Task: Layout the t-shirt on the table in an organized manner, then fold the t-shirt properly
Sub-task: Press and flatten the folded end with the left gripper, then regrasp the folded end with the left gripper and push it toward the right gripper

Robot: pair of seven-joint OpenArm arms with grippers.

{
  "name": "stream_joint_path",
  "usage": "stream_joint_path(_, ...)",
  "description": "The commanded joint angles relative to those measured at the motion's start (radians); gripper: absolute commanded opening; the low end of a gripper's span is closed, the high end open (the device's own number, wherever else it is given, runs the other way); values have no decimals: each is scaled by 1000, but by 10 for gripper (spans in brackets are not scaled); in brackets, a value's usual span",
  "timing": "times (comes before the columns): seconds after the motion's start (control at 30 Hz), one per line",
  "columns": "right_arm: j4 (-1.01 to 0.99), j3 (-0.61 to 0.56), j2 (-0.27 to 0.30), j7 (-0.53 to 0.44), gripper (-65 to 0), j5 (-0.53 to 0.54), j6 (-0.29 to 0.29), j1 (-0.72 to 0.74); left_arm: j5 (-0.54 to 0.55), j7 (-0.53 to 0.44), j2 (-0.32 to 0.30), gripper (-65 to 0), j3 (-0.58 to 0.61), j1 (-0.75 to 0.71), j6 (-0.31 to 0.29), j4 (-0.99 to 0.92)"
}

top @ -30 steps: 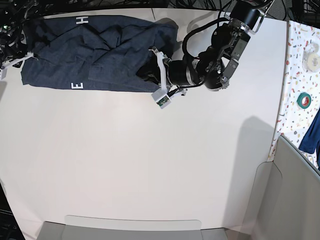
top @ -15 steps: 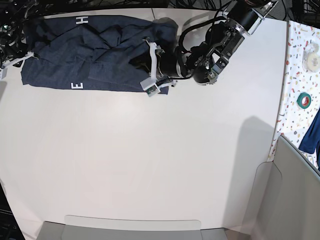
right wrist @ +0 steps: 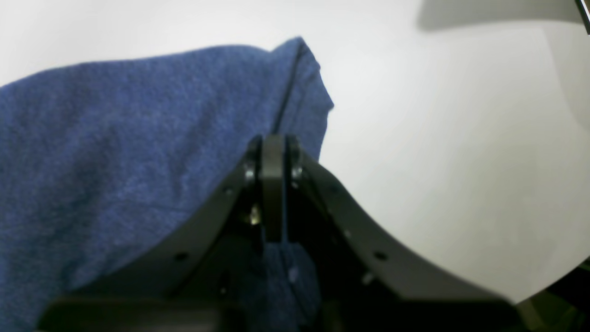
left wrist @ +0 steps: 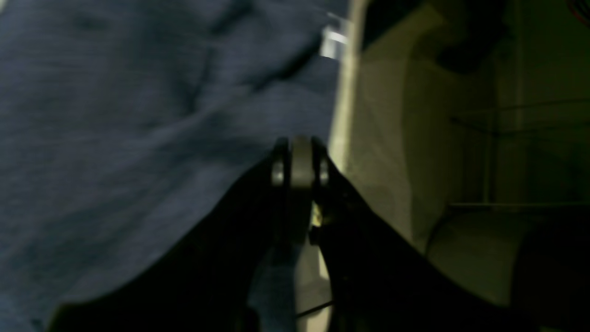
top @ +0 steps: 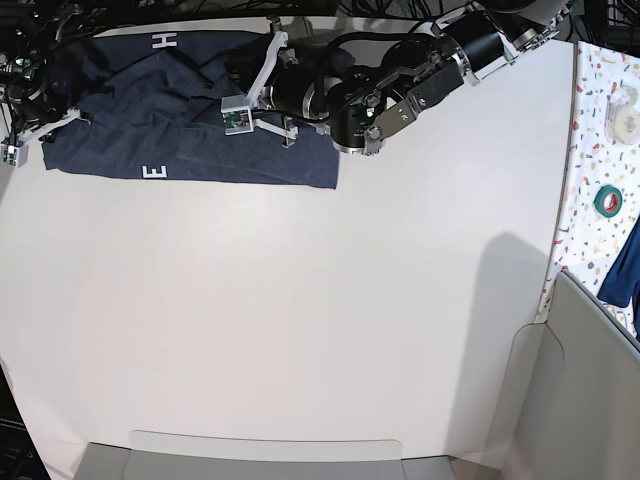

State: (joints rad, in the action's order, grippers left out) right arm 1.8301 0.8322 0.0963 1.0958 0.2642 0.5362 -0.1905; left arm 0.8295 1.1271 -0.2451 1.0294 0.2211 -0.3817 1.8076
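lying lengthwise along the table's (top: 300,320) far edge, t-shirt (top: 190,120) pinched by neither clenched tool.

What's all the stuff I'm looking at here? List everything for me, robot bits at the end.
t-shirt: one, dark navy with white letters, crumpled along the far edge of the table.
table: one, plain white, fills most of the view.
speckled side surface: one, white with coloured flecks, at the right edge.
tape roll: one, green, on the speckled surface.
pale roll: one, whitish, farther back on the speckled surface.
blue cloth: one, blue, at the right edge.
left claw: one, black, shut and empty above the t-shirt, reaching across it.
right claw: one, black, shut and empty above the t-shirt's left end.
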Motion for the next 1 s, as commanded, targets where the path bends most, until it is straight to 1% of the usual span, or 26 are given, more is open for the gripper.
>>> stream_joint_path(0.0,15,3,13,-19,-650,8,5,4,18,-23,0,-650,-44,19,2,47)
stream_joint_path(0.07,15,3,13,-19,-650,8,5,4,18,-23,-1,-650,-143,2,7,90)
stream_joint_path(0.23,15,3,12,-19,-650,8,5,4,11,-23,2,-650,-462,-133,7,110)
stream_joint_path(0.3,15,8,12,-19,-650,8,5,4,-11,-26,2,-650,-525,-167,7,110)
stream_joint_path(0.37,7,9,12,-21,-650,8,5,4,-80,-51,2,-650,-539,-188,8,110)
stream_joint_path(0.47,-17,9,13,-21,-650,8,5,9,-198,-66,3,-650,-528,-217,8,96)
stream_joint_path(0.57,-26,5,13,-21,-650,8,5,13,-264,-78,8,-650,-528,-225,8,74)
stream_joint_path(0.73,-28,3,13,-21,-650,8,5,13,-273,-115,22,-650,-527,-223,8,39)
stream_joint_path(0.97,-28,5,13,-21,-650,8,5,12,-273,-131,23,-650,-527,-219,7,2)
